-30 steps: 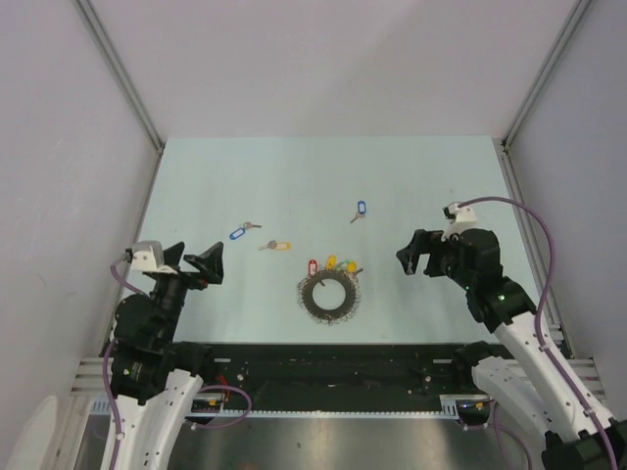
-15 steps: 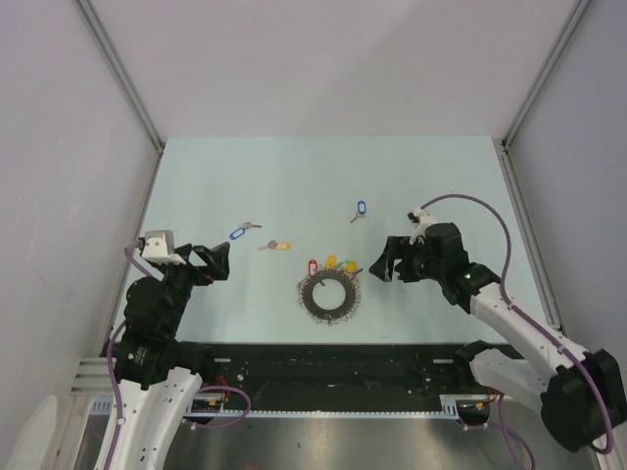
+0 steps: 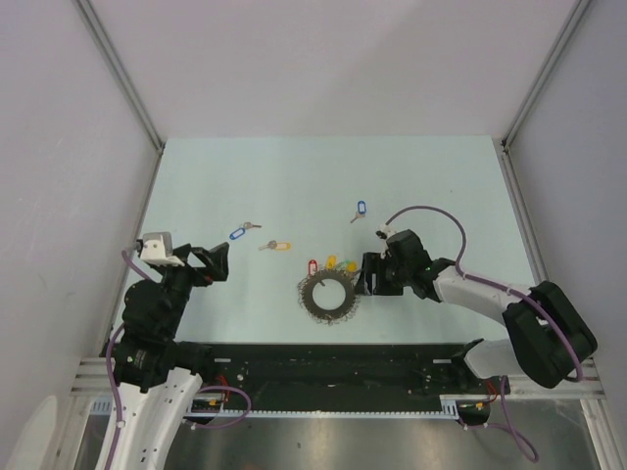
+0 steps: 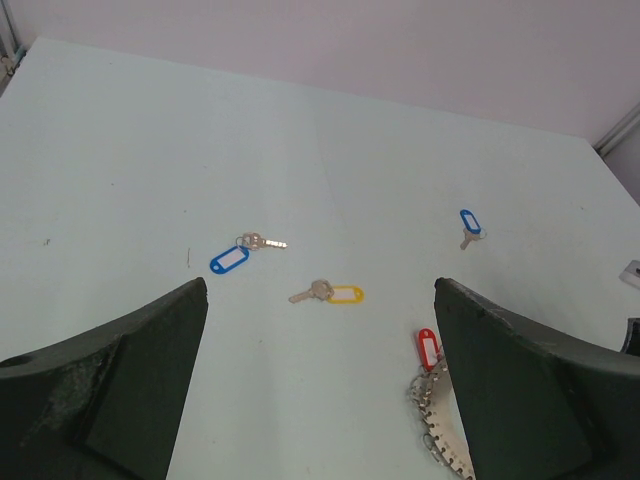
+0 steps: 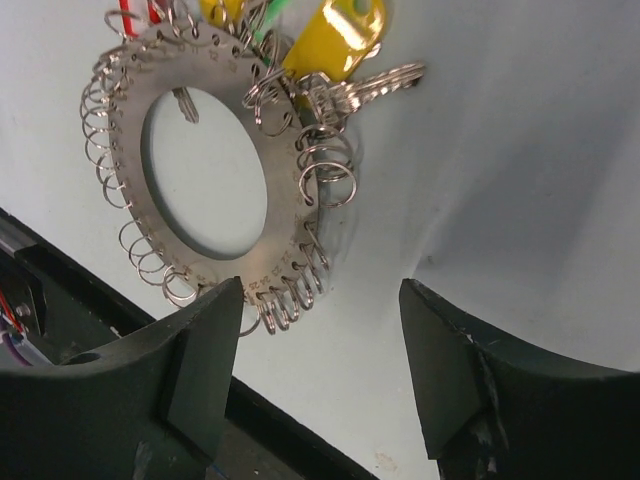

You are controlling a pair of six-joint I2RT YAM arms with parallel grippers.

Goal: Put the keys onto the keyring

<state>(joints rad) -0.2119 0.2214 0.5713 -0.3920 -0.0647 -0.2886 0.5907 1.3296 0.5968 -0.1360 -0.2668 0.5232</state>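
Observation:
The keyring (image 3: 315,304) is a grey metal ring with an open centre and many small wire loops round its rim. It lies at the near middle of the table. Red (image 3: 313,266), yellow (image 3: 332,261) and green-yellow (image 3: 350,266) tagged keys sit at its far edge. Loose keys lie apart: blue tag (image 3: 238,233), yellow tag (image 3: 277,245), blue tag (image 3: 360,210). My right gripper (image 3: 372,275) is open and empty, just right of the ring. In the right wrist view the ring (image 5: 285,190) lies ahead of the gripper (image 5: 320,300). My left gripper (image 3: 203,262) is open and empty, left of the ring.
The left wrist view shows the left gripper (image 4: 320,325) with the blue key (image 4: 232,257), yellow key (image 4: 335,294), far blue key (image 4: 468,221) and red tag (image 4: 427,347) ahead. A black rail (image 3: 333,360) runs along the near table edge, close to the ring.
My right arm has swung left and down, bringing its open gripper from the right side to just beside the ring. The left gripper shifted slightly and then stayed still.

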